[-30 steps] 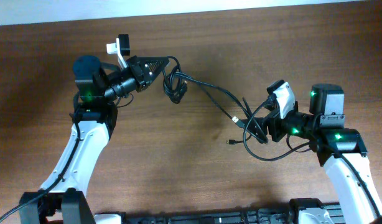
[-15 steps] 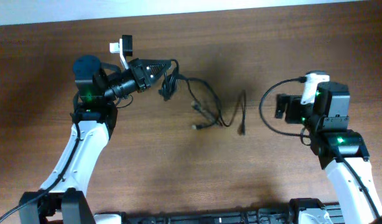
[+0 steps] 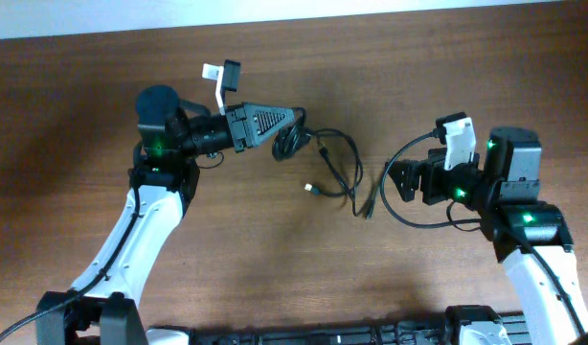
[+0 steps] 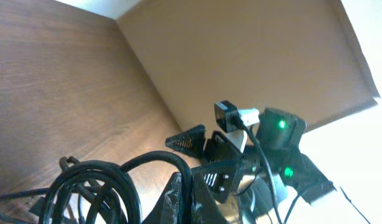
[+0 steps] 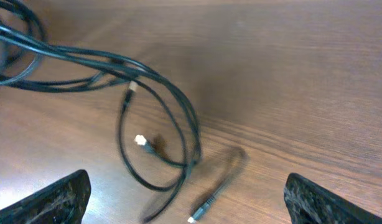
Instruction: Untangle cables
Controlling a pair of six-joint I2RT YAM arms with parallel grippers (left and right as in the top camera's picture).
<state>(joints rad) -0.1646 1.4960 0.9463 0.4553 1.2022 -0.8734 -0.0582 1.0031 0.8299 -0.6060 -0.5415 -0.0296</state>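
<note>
The cables are thin black cords. In the overhead view their coiled bundle (image 3: pixel 290 142) hangs at the tip of my left gripper (image 3: pixel 296 123), which is shut on one strand. Slack strands (image 3: pixel 344 165) trail right across the table to three small plug ends (image 3: pixel 311 190) (image 3: pixel 368 208). The left wrist view shows thick loops (image 4: pixel 91 186) beside the left gripper (image 4: pixel 186 198), with a cord pinched between its fingers. My right gripper (image 3: pixel 394 178) is open just right of the plug ends. In its wrist view the right gripper (image 5: pixel 188 199) spans the loose strands (image 5: pixel 178 112) and holds nothing.
The brown wooden table (image 3: pixel 275 259) runs to a pale wall at the far edge (image 3: pixel 371 8). The right arm's own thicker black wire (image 3: pixel 409 216) loops around its wrist. A dark bar (image 3: pixel 313 337) lies along the near edge.
My left gripper moved right with the bundle. The right gripper drew back from the cables, then came left again. The strands went from stretched to slack on the table.
</note>
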